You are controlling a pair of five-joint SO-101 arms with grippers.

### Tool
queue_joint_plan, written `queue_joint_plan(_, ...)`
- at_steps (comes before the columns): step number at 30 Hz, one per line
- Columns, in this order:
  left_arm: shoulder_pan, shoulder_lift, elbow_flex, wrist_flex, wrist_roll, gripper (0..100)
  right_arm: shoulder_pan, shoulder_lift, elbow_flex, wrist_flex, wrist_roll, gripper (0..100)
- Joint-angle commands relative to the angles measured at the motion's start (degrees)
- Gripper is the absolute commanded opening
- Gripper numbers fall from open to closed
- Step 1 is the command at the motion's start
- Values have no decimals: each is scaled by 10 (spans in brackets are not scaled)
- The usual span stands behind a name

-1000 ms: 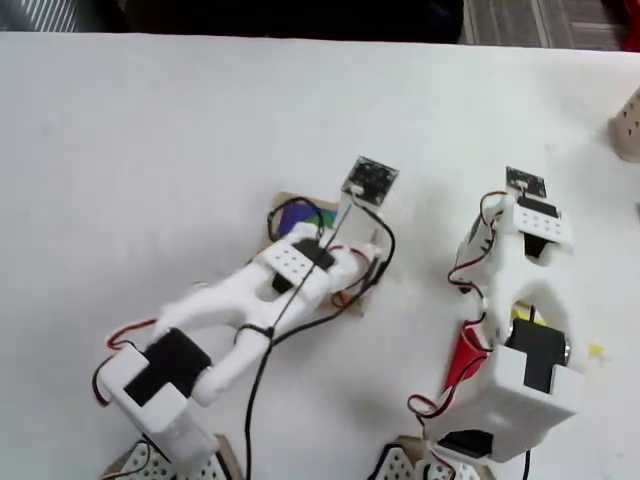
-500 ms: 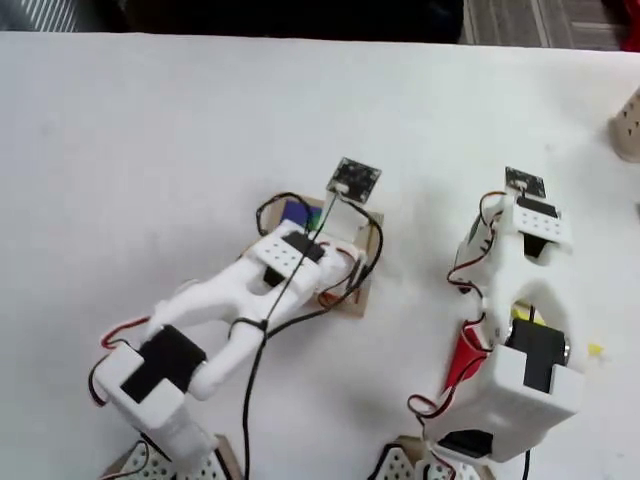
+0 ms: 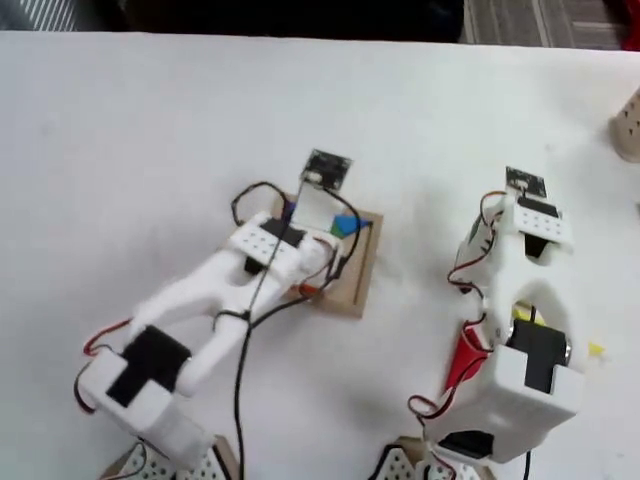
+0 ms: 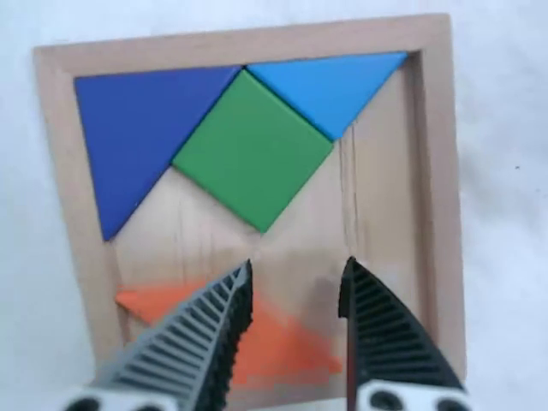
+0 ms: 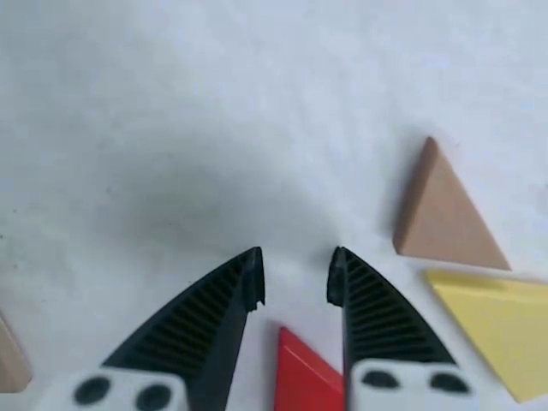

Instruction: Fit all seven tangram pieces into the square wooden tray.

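The square wooden tray (image 4: 437, 171) holds a dark blue triangle (image 4: 128, 137), a green square (image 4: 253, 154) and a light blue triangle (image 4: 330, 81) along one side. An orange piece (image 4: 287, 342) lies flat by the opposite rim. My left gripper (image 4: 295, 274) hangs open just above that orange piece, holding nothing. In the high view the left arm (image 3: 265, 250) covers much of the tray (image 3: 358, 275). My right gripper (image 5: 295, 261) is open over bare table. A red piece (image 5: 304, 377), a tan triangle (image 5: 441, 210) and a yellow triangle (image 5: 497, 321) lie close to it.
The right arm (image 3: 525, 235) stands to the right of the tray, with red (image 3: 465, 355) and yellow (image 3: 595, 350) pieces beside it. Another tan piece (image 5: 8, 360) peeks in at the edge of the right wrist view. A perforated cardboard object (image 3: 628, 125) sits at the far right.
The left arm has swung leftward over the tray, uncovering the tray's right side and some coloured pieces. The right arm has stayed still.
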Motion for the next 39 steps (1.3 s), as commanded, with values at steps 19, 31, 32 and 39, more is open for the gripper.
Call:
queue_joint_plan(19,-50,-189,190,-30,-6,177,-6,-22,-4,-15,8,119)
queue_joint_plan(31,-84,-49,76,-24,-3,177,-4,-22,-4,-15,8,119)
queue_joint_plan(32,-85,-44,71,-18,-3,177,-3,-22,-4,-15,8,119)
queue_joint_plan(39,-81,-38,66,-15,-2,177,-4,-22,-4,-15,9,119)
